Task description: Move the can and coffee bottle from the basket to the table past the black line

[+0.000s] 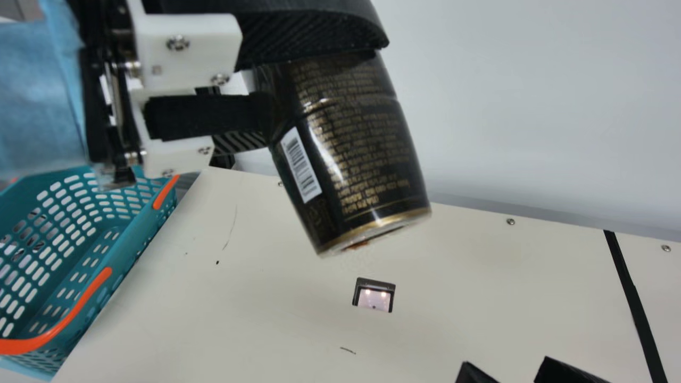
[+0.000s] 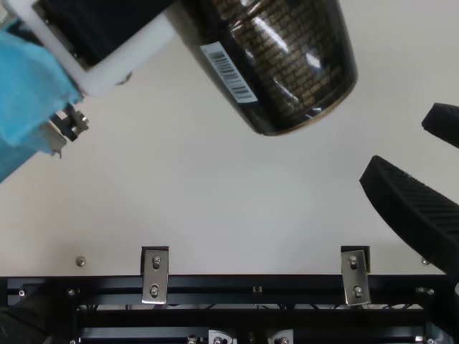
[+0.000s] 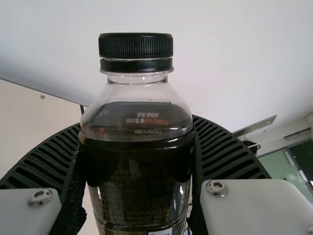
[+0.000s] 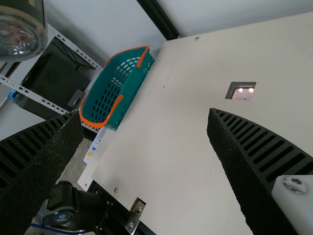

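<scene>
High over the table, my left gripper [image 1: 255,101] is closed around the dark coffee bottle [image 1: 351,154], which hangs tilted with its base toward the table. In the left wrist view the left gripper [image 3: 137,161] holds the coffee bottle [image 3: 137,171] between its ribbed fingers, black cap clear of them. My right gripper [image 2: 423,158] stands apart-fingered at the top view's right edge; in the right wrist view the right gripper [image 4: 146,132] has nothing between its fingers. The teal basket [image 1: 127,239] is at the main view's left. The black line [image 1: 633,298] runs across the table at the right.
A small square opening [image 1: 374,295] with lights showing in it lies in the table [image 1: 255,298]. A pale wall rises behind the table's far edge. Metal brackets [image 2: 155,276] sit along a black rail [image 2: 229,285] at the table's near edge.
</scene>
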Tool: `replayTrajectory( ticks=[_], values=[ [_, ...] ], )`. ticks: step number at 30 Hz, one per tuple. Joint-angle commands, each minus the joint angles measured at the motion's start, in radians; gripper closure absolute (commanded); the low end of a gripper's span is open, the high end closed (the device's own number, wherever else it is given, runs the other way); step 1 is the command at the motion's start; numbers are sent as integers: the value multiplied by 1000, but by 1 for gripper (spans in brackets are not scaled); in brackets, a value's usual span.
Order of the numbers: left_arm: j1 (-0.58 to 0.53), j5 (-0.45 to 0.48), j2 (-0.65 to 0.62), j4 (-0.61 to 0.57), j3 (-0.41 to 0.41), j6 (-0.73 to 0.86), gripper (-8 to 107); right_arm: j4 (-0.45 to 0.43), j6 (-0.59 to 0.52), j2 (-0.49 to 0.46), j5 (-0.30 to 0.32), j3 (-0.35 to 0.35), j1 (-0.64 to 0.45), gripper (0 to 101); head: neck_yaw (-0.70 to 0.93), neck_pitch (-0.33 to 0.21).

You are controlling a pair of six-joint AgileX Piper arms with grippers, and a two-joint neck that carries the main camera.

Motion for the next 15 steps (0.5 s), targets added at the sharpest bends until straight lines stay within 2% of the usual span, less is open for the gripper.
replayTrajectory(
  ticks=[1,15],
  values=[
    [-2,-1,-2,-16,-1,3,89,0,0,0,0,0,0,0,-3,-32],
    [-98,-29,12,-43,-22,-8,89,0,0,0,0,0,0,0,-3,-32]
  ],
)
